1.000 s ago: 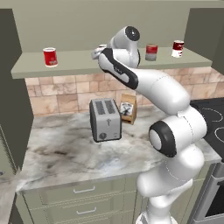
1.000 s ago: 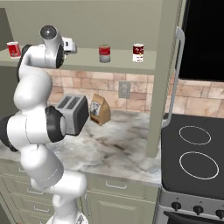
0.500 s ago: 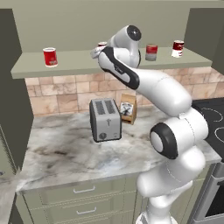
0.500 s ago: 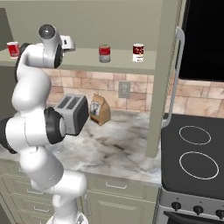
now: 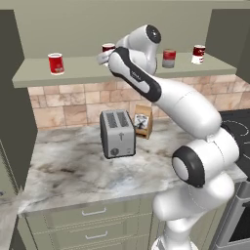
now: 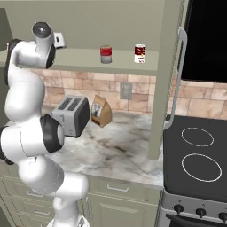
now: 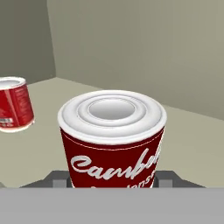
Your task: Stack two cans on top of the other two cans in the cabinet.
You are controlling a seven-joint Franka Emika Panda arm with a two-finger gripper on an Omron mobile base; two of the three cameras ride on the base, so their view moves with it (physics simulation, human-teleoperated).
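Right at the camera, the end effector (image 7: pixel 113 181) pinches a soup can (image 7: pixel 113 140) low on its sides, dark red label and pale lid upright, just above the cabinet (image 5: pixel 88 73) shelf. Risk: gripped that low, the can could tip or slip when carried, or clip the almost all-red can (image 5: pixel 56 63) while being set on it. The arm reaches up high, wrist bent toward the shelf. Farther right stand two more cans (image 5: pixel 169 58), (image 5: pixel 198 53).

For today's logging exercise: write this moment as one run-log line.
phase: lift and carry | gripper: shut on soup can | can: upright just above cabinet shelf | neighbour: all-red can apart | stacked: none
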